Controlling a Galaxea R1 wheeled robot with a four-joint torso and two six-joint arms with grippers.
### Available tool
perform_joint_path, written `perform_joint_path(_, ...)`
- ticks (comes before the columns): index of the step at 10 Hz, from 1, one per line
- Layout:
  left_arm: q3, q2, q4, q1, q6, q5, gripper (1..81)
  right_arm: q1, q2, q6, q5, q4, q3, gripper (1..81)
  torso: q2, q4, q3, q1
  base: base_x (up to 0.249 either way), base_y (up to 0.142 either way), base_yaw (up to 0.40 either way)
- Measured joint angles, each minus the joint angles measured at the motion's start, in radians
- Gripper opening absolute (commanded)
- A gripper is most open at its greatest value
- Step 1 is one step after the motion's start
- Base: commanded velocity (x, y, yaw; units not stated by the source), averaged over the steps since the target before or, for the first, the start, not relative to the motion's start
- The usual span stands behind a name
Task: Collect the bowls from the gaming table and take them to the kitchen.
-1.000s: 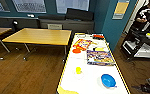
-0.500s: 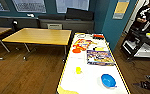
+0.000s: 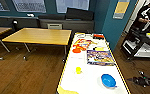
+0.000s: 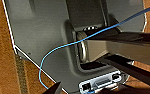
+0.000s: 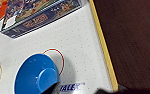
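We are at the approach step: both bowls sit uncollected on the gaming table (image 3: pixel 91 75). The blue bowl (image 3: pixel 108 80) lies near the tabletop's right rim at the near end, the yellow bowl (image 3: pixel 78 70) to its left, well apart. Our right wrist hangs short of the blue bowl (image 5: pixel 36 73); we cannot tell how either pincer stands. Next we judge a reach down onto the blue bowl. Flat game boxes (image 3: pixel 100 57) lie farther along; brown wooden tables (image 3: pixel 39 36) stand left on dark wood floor.
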Motion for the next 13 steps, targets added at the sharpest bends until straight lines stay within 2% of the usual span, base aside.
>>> perform_joint_path(2,0.000,0.000,0.000,-0.001,0.000,-0.001,81.1,0.026,0.052,0.005,-0.001,0.000,-0.006,81.1,0.000,0.000,0.000,0.000,0.000,0.000,0.000)
perform_joint_path(7,-0.001,0.000,0.000,-0.001,0.000,0.000,81.1,0.027,0.154,0.007,-0.001,0.001,-0.100,81.1,0.001,0.000,0.000,0.000,0.000,0.000,0.000)
perform_joint_path(13,-0.002,0.000,0.000,-0.001,0.000,0.000,81.1,0.015,0.180,0.101,-0.002,0.004,-0.214,81.1,0.001,0.000,0.000,0.000,0.000,0.000,0.000)
